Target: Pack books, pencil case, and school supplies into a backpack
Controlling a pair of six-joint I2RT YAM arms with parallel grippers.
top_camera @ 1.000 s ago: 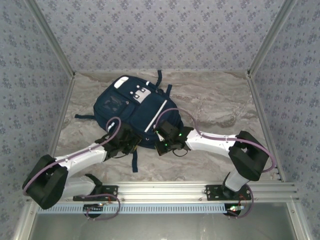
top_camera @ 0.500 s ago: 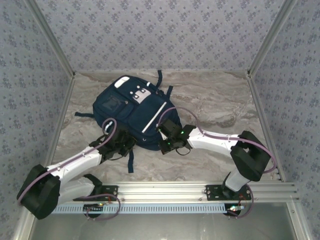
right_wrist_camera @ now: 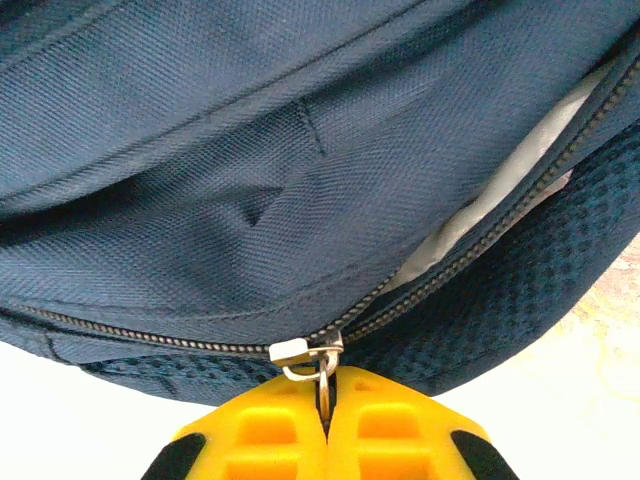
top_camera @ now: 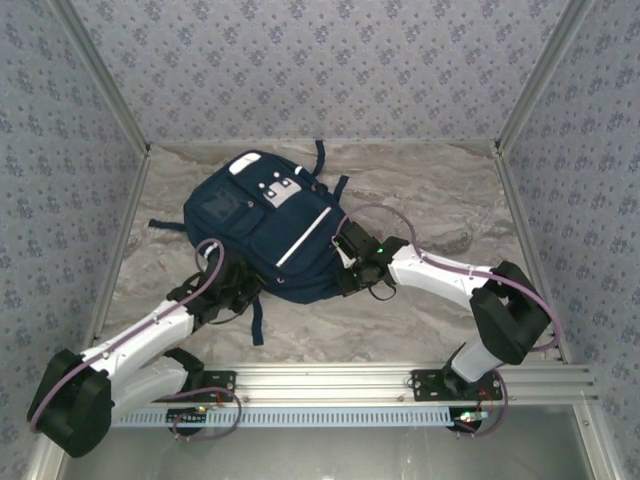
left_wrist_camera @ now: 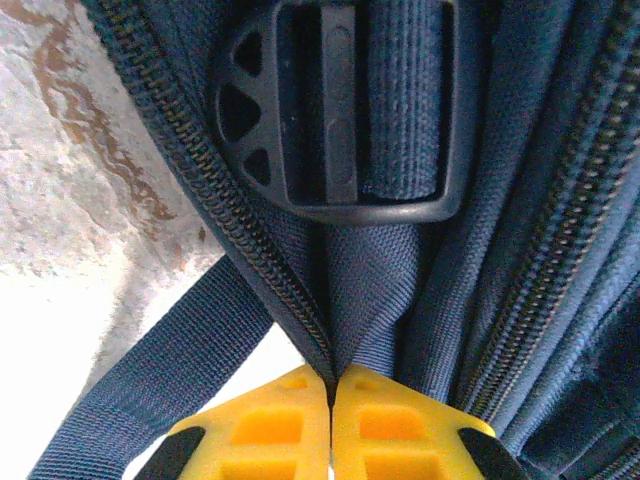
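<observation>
The big navy-blue backpack [top_camera: 262, 232] lies flat on the marble table [top_camera: 430, 200], a little left of the middle. Its front pocket [top_camera: 222, 210] faces up. A white stripe [top_camera: 303, 236] runs slanted across the front. Both arms reach in to the bag's near edge, one on each side.

The left gripper [left_wrist_camera: 331, 388] is pinched tight. Its two yellow fingers [left_wrist_camera: 270, 430] press together, and a fold of the bag's blue cloth is caught between them. The fold is right beside a line of zipper teeth [left_wrist_camera: 215, 200]. Just above the pinch sits a black plastic buckle [left_wrist_camera: 340, 110] with a woven strap [left_wrist_camera: 405, 90] going through it. Another blue strap [left_wrist_camera: 150, 390] runs down to the left, over the table.

The right gripper [right_wrist_camera: 324, 390] is squeezed closed too. It holds the little metal zipper pull [right_wrist_camera: 322, 365]. The silver slider [right_wrist_camera: 293, 351] sits just above the fingertips. To the right of the slider the zipper is open, and a pale lining [right_wrist_camera: 520, 165] shows in the gap. To the left of the slider the teeth are closed together. Below the zipper there is bumpy mesh cloth [right_wrist_camera: 500, 300].

From above, the left gripper is at the bag's near left corner. The right gripper is at its near right side.
</observation>
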